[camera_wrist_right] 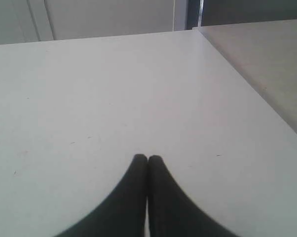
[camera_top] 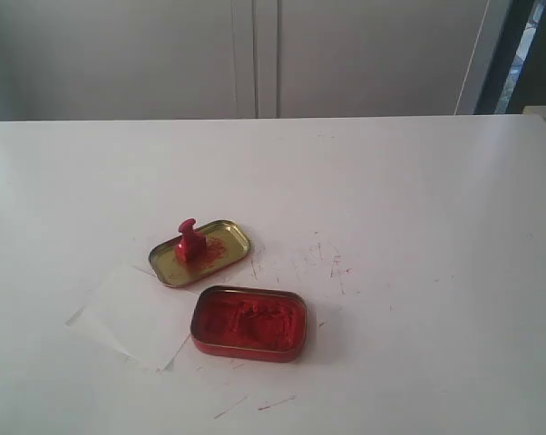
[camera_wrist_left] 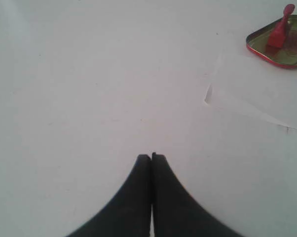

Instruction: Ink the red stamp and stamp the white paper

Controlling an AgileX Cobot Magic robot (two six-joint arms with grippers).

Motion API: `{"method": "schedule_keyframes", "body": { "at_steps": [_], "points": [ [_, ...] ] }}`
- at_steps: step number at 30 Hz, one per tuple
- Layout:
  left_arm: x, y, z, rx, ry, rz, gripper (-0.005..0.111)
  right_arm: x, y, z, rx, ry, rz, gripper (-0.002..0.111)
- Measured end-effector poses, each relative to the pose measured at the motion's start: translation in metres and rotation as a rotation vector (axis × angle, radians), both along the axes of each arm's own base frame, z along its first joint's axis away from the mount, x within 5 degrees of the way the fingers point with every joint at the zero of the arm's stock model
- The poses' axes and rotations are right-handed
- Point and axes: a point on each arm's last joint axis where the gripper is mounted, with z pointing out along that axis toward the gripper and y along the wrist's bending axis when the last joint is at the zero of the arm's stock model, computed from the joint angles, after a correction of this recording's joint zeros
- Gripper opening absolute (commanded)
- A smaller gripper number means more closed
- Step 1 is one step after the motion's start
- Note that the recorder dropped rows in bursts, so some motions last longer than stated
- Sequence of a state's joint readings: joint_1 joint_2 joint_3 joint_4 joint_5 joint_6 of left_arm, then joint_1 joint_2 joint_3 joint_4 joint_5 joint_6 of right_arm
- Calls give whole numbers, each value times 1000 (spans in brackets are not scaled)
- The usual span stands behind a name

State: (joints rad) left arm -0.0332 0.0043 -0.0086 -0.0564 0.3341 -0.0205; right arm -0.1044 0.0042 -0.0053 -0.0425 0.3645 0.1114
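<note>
The red stamp (camera_top: 189, 240) stands upright in a gold tin lid (camera_top: 228, 237) smeared with red, left of the table's middle. In front of the lid sits the open red tin of red ink (camera_top: 249, 323). The white paper (camera_top: 132, 317) lies flat to the left of the tin, its far corner tucked under the lid. Neither arm shows in the exterior view. My left gripper (camera_wrist_left: 151, 156) is shut and empty over bare table, with the stamp (camera_wrist_left: 281, 25), the lid (camera_wrist_left: 267, 47) and the paper (camera_wrist_left: 252, 94) well off from it. My right gripper (camera_wrist_right: 147, 158) is shut and empty too.
Red ink scribbles (camera_top: 332, 263) mark the white tabletop right of the lid and in front of the tin. In the right wrist view the table's edge (camera_wrist_right: 257, 89) runs close by, with a grey surface (camera_wrist_right: 272, 54) beyond it. A pale wall stands behind the table.
</note>
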Motion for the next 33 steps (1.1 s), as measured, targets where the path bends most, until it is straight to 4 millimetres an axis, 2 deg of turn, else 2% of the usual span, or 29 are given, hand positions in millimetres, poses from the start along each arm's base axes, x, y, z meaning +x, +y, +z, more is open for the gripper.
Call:
{"method": "schedule_keyframes", "body": {
  "at_steps": [13, 33],
  "points": [
    [0, 0, 1, 0, -8, 1, 0, 0, 0, 0, 0, 0, 0, 0],
    [4, -5, 9, -173, -93, 17, 0, 0, 0, 0, 0, 0, 0, 0]
  ]
}}
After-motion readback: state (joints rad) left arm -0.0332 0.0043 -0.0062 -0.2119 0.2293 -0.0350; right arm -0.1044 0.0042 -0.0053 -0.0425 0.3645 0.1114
